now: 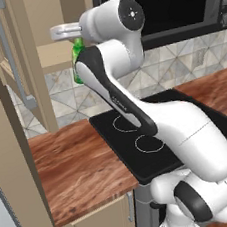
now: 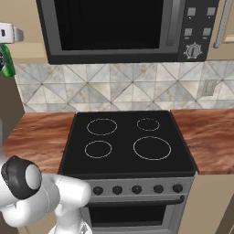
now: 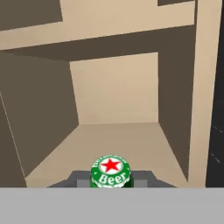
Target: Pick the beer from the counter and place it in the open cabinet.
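Because the shelf is the goal, I hold my gripper (image 3: pixel 110 180) clamped on the beer (image 3: pixel 110 171), its green cap rising between my fingertips so the bottle stays gripped; straight ahead of my hand the open cabinet (image 3: pixel 113 140) shows a bare tan floor (nothing to knock over); far beneath my hand lies the counter (image 1: pixel 76 165), beside the stovetop (image 2: pixel 128 141); next, I judge, comes a forward reach.
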